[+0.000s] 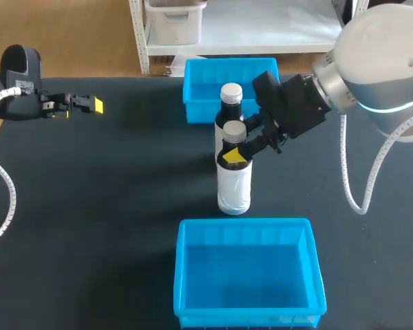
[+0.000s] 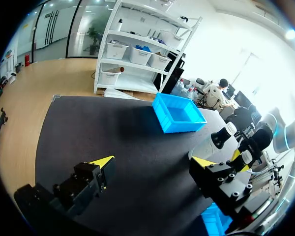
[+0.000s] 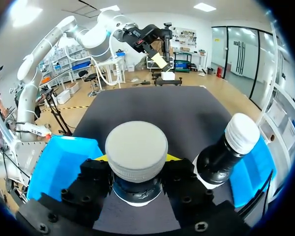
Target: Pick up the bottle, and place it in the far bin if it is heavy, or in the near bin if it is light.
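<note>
Right hand (image 1: 237, 151) grips the nearer bottle (image 1: 234, 184) by its neck

The right arm came in from the right side, its tool (image 1: 237, 143) clamped on the bottle (image 1: 233, 182) at the neck. The left tool (image 2: 151, 163) hung far left, fingers spread wide.

Two bottles (image 1: 233, 185) (image 1: 231, 92), two blue bins (image 1: 244, 223) (image 1: 193, 110), two robot arms (image 1: 20, 75) (image 1: 378, 62).
</note>
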`<state>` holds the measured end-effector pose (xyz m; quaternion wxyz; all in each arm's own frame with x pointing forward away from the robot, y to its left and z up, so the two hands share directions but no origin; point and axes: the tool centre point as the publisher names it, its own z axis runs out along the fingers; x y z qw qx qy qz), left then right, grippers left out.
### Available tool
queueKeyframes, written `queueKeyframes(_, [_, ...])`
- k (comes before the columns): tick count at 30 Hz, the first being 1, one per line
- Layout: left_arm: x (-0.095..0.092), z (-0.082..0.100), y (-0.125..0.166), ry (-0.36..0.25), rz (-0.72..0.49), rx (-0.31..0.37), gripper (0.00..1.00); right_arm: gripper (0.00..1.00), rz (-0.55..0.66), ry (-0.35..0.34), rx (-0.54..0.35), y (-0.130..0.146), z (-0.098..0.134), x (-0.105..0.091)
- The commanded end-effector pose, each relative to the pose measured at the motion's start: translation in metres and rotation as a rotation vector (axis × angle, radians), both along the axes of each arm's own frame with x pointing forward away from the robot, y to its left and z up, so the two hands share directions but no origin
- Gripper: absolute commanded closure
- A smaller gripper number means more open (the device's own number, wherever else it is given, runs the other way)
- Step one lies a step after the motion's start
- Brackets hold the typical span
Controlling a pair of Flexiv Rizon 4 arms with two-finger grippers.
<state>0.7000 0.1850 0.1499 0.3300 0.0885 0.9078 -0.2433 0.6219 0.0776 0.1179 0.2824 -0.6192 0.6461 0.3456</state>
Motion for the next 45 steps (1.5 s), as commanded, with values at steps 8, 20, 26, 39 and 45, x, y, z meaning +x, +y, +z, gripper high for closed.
queueKeyframes(8, [0.000, 0.000, 0.000, 0.000, 0.000, 0.000, 0.00, 1.00, -0.083, -0.045, -0.025, -0.043, 0.020, -0.001])
queueKeyframes(20, [0.000, 0.000, 0.000, 0.000, 0.000, 0.000, 0.00, 1.00, -0.239, -0.075, -0.067, -0.117, 0.050, 0.013])
queueKeyframes(26, [0.000, 0.000, 0.000, 0.000, 0.000, 0.000, 0.00, 1.00, -0.243, -0.094, -0.028, -0.133, 0.074, 0.012])
queueKeyframes(39, [0.000, 0.000, 0.000, 0.000, 0.000, 0.000, 0.00, 1.00, -0.022, -0.066, 0.041, -0.105, 0.109, -0.023])
queueKeyframes(45, [0.000, 0.000, 0.000, 0.000, 0.000, 0.000, 0.00, 1.00, 0.146, -0.059, 0.051, -0.073, 0.119, -0.056])
